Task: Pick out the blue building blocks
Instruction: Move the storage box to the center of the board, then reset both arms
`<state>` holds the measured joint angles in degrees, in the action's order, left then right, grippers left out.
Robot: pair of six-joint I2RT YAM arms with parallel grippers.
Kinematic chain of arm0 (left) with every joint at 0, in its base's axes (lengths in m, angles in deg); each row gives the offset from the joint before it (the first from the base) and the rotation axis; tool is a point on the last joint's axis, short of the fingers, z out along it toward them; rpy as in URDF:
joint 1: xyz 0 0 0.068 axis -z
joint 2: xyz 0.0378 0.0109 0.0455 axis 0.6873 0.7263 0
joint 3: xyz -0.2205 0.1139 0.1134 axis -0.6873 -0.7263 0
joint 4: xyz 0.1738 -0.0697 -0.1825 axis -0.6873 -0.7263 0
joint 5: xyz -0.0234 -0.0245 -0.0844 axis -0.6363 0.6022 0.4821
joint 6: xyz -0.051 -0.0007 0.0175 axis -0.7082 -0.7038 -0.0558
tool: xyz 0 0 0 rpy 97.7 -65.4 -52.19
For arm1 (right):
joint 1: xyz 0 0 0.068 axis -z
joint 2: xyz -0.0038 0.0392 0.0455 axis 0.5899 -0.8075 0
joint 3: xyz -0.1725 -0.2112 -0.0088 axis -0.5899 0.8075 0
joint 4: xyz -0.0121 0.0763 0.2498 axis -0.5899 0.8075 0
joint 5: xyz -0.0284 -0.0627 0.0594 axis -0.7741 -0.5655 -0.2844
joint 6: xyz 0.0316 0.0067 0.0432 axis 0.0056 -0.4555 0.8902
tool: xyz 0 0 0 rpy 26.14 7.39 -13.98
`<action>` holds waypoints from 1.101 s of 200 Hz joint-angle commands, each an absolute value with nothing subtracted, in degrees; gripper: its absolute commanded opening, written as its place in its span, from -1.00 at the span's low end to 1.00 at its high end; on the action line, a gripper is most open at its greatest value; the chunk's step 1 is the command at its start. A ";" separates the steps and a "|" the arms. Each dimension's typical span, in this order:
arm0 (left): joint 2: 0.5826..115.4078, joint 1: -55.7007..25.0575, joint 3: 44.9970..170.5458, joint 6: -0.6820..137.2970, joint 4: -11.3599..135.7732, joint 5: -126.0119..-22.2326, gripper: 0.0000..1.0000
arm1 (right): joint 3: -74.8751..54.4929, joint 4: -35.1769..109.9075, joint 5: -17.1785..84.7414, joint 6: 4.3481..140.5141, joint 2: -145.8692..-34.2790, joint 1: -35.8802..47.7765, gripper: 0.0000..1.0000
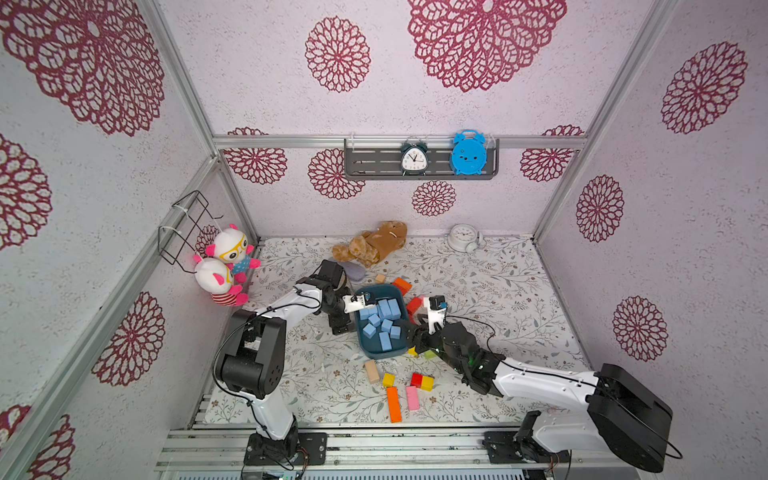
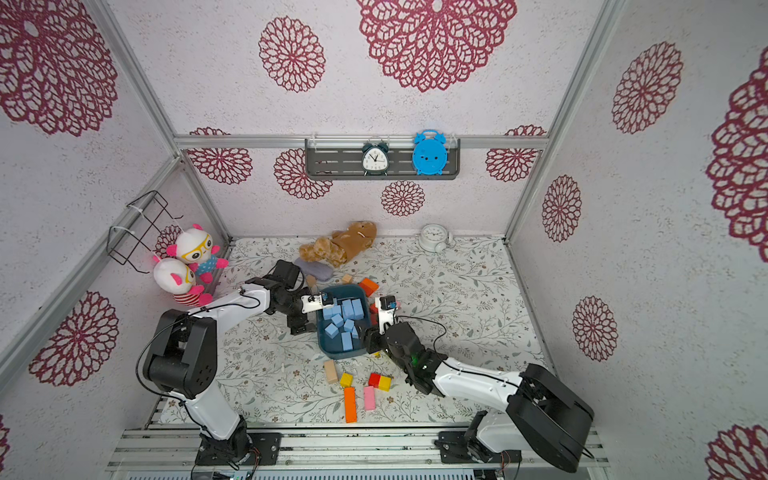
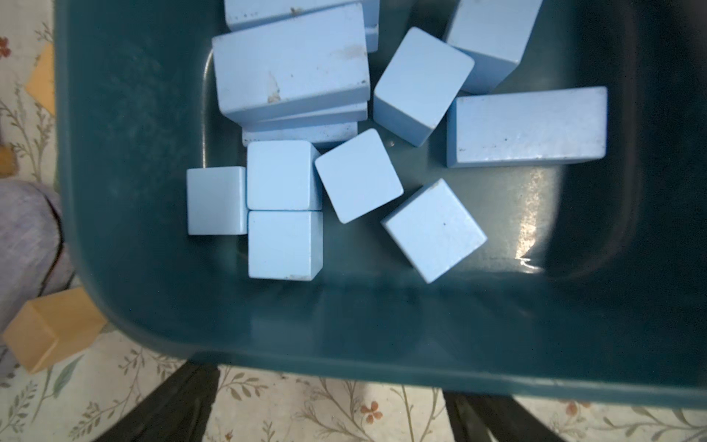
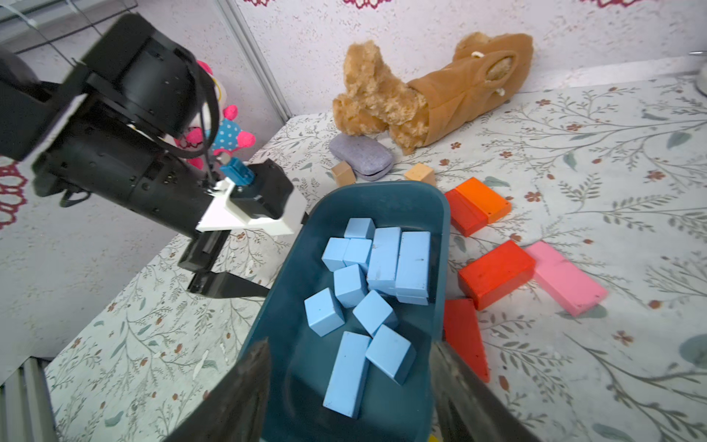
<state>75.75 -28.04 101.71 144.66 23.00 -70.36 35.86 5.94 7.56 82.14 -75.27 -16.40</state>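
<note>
The left gripper (image 3: 329, 405) hangs at the left rim of the dark teal tray (image 3: 114, 191), its fingers wide apart and empty. The right gripper (image 4: 350, 344) hovers at the tray's right rim, fingers likewise apart with nothing between them. Below both, the blue building blocks (image 4: 377, 268) lie heaped in the tray at mid-table, cubes and longer bricks jumbled together. Outside it, on the floral cloth (image 1: 498, 291), I find only a red block (image 4: 497, 273), a pink block (image 4: 566, 277), an orange block (image 1: 393, 404), a yellow block, a green block and a tan block (image 1: 371, 371), among others of those colours (the ground under the arms is hidden). The sorting looks finished or nearly so; at most a check for strays remains.
</note>
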 commanded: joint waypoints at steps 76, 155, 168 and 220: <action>60.34 -36.69 90.29 106.49 51.78 -59.32 0.95 | 40.40 18.94 1.23 83.72 -62.67 2.48 0.98; 51.11 -40.80 65.09 84.78 91.82 -85.82 0.95 | 46.61 17.51 -2.37 67.71 -52.07 22.40 0.98; 50.06 -40.87 63.63 84.21 93.60 -89.07 0.95 | 48.88 14.72 -2.24 65.41 -51.02 24.95 0.98; 45.77 -41.07 60.98 83.33 89.75 -89.73 0.95 | 56.41 0.05 4.60 61.28 -56.59 34.16 0.98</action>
<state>47.62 -40.96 63.03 84.99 88.22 -87.76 54.35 11.60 0.79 65.16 -53.04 30.85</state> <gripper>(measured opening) 0.974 0.989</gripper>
